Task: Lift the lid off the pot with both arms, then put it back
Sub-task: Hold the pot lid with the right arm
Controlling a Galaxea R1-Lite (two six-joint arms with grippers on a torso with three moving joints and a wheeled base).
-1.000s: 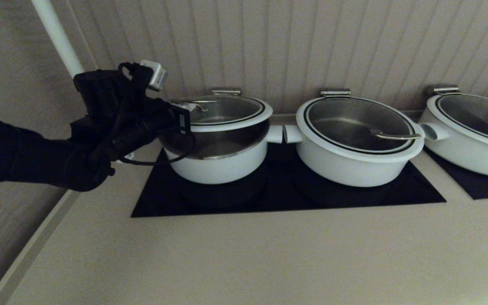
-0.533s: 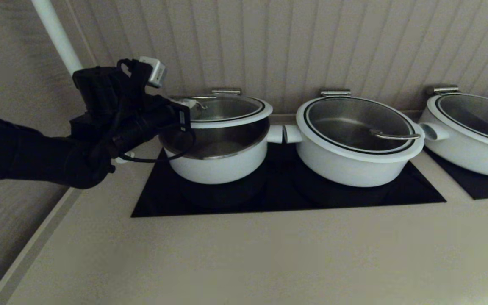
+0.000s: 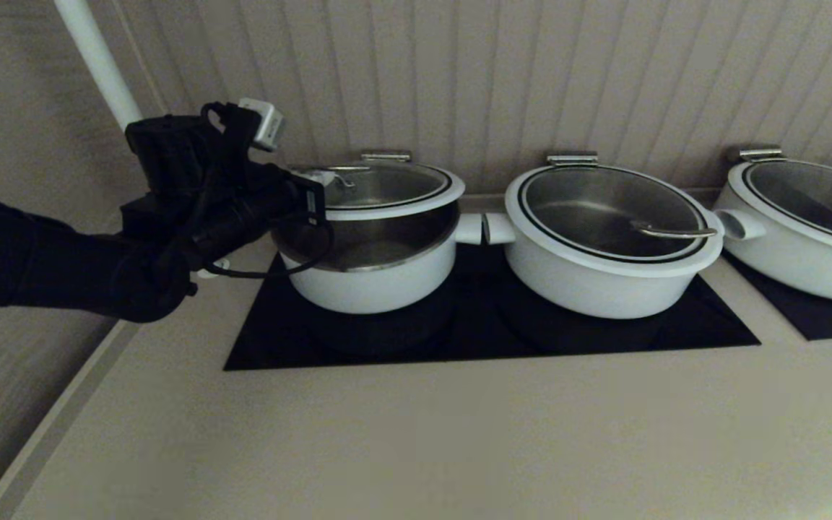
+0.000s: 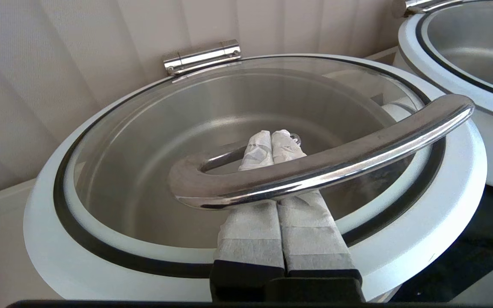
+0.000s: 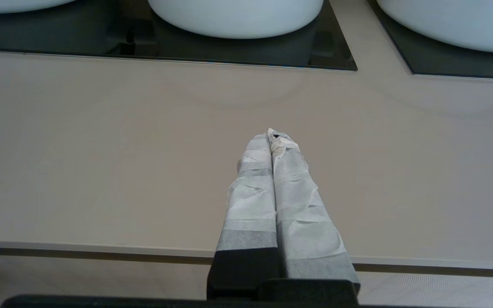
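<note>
Left wrist view has the left gripper [image 4: 272, 139] pressed together and slid under the arched steel handle [image 4: 315, 169] of the lid [image 4: 422, 222], which hangs tilted above the pot [image 3: 376, 278], front edge raised, on the black cooktop [image 3: 488, 332]. Glass with a slick rim looks weighty and breakable, so that handle is the hold to trust. Right gripper [image 5: 274, 139] hovers closed, empty, over the counter [image 5: 101, 149].

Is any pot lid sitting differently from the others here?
Yes. The lid of the left pot is raised above the rim, hooked on the left gripper, whose shut fingers pass under its steel handle. The neighbouring lids rest closed.
</note>
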